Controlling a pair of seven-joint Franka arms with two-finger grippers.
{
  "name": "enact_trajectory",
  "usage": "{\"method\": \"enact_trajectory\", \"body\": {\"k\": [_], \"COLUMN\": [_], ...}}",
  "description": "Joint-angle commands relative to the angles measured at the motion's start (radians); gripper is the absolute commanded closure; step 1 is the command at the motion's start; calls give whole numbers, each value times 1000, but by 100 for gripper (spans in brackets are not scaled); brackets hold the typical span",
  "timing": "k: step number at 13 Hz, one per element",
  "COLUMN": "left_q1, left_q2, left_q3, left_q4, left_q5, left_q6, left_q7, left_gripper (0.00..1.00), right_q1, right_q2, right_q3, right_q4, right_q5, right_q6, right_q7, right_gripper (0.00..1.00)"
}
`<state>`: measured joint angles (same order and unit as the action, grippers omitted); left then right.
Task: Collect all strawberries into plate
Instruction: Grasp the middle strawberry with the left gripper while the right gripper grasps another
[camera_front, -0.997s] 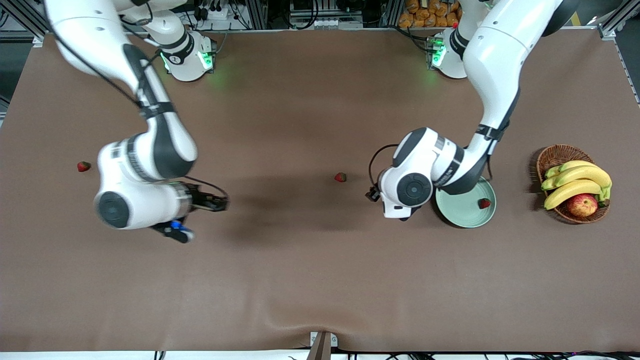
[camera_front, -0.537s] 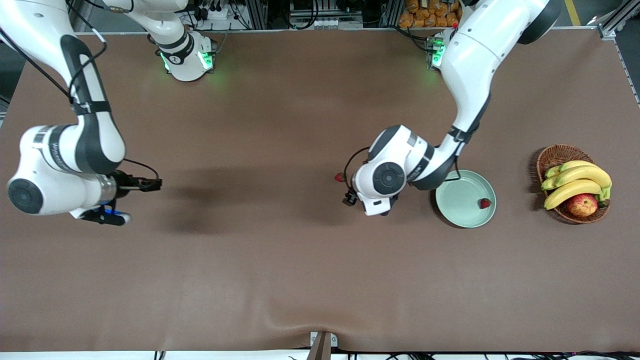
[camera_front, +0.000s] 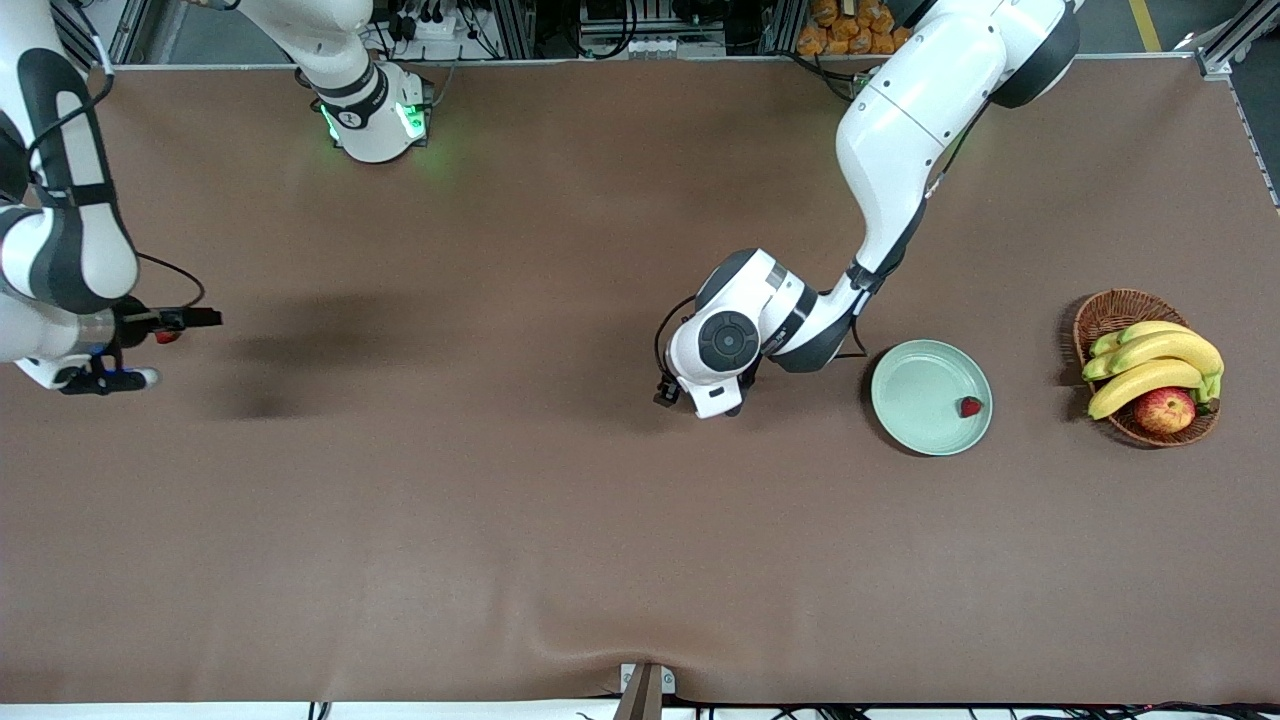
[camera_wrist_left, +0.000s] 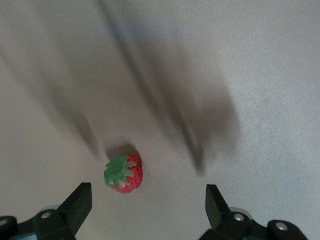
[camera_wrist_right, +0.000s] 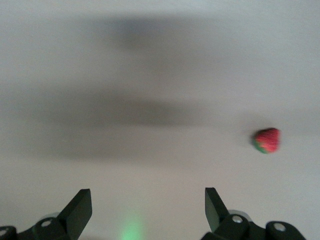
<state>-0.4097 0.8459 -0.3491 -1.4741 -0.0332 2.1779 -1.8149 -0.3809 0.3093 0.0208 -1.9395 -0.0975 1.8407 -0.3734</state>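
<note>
The pale green plate (camera_front: 915, 385) lies toward the left arm's end of the table, with one strawberry (camera_front: 969, 406) in it by the rim. My left gripper (camera_wrist_left: 147, 210) is open, low over the table's middle, with a second strawberry (camera_wrist_left: 124, 173) lying just ahead of its fingers. The left hand (camera_front: 715, 350) hides that berry in the front view. My right gripper (camera_wrist_right: 147, 205) is open near the right arm's end of the table (camera_front: 105, 379). A third strawberry (camera_front: 166, 338) lies beside it and shows off to one side in the right wrist view (camera_wrist_right: 266, 140).
A brown wicker basket (camera_front: 1105, 315) with bananas and a red-yellow apple (camera_front: 1165, 409) stands at the left arm's end, past the plate. A brown cloth (camera_front: 600, 520) covers the whole table.
The left arm has moved from the plate to over the middle strawberry. The right arm has swung toward its end of the table, up to the strawberry there.
</note>
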Motion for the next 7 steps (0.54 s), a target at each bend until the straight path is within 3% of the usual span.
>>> {"method": "enact_trajectory", "body": {"k": [1, 4, 7], "left_q1": [-14, -31, -32], "left_q2": [-2, -4, -7], "left_q3": [12, 12, 12], "left_q4": [-26, -34, -32], "left_q5": [44, 58, 59], "left_q6": [3, 3, 0], "left_q7": [-14, -12, -6], "left_gripper": [0, 0, 15], "right_q1": [-105, -202, -219], "right_q2": [-36, -7, 25], "right_q3": [25, 25, 24], "right_q4": [-94, -240, -246], "right_q5": [-88, -91, -97], "right_q6": [121, 394, 455], "right_q7": [-57, -171, -205], "right_gripper": [0, 0, 3]}}
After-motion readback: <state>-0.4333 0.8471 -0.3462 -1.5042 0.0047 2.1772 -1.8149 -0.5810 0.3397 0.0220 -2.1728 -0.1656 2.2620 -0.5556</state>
